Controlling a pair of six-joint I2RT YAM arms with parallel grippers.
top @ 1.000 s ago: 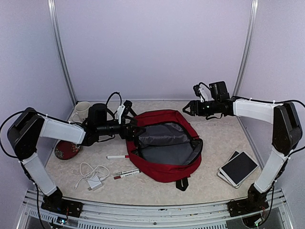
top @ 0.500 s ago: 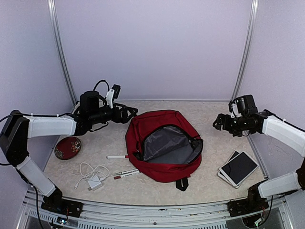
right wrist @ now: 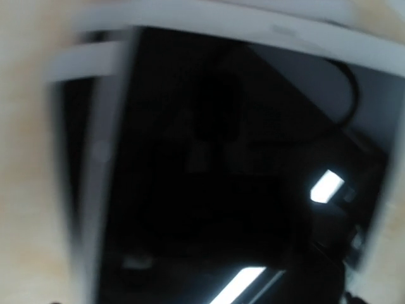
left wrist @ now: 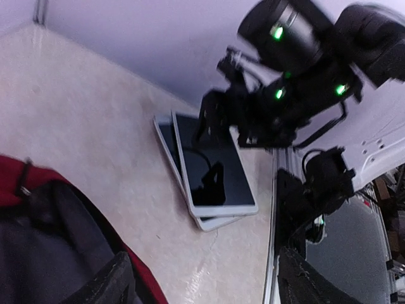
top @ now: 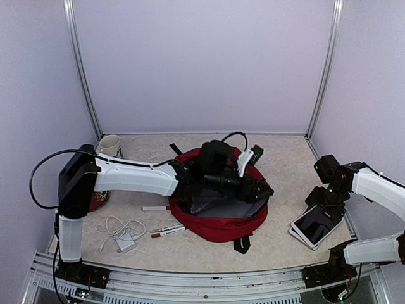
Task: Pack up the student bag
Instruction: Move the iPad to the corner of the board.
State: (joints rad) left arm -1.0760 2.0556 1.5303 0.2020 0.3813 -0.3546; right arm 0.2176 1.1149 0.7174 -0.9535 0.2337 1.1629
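student bag (top: 215, 228): dark red, lying flat mid-surface, main zip open, grey lining showing.
left fingers (top: 261, 190): over the bag's open mouth, at its right rim. The left wrist view shows them part open with nothing between them.
right fingers (top: 321, 197): right of the bag, low over the tablets. Spread wide; the right wrist view is just a blurred dark screen.
tablets (top: 316, 225): two stacked, white edges, dark screens, right of the bag and apart from it.
marker (top: 155, 208): just left of the bag.
two markers (top: 168, 230): side by side, front-left of the bag, near its edge.
cable and charger (top: 123, 235): white, front-left of the bag, beyond the two markers.
mug (top: 109, 145): pale, back-left of the bag, well apart.
red dish (top: 97, 201): left of the bag, mostly hidden by the left arm.
surface (top: 285, 158): pale, speckled.
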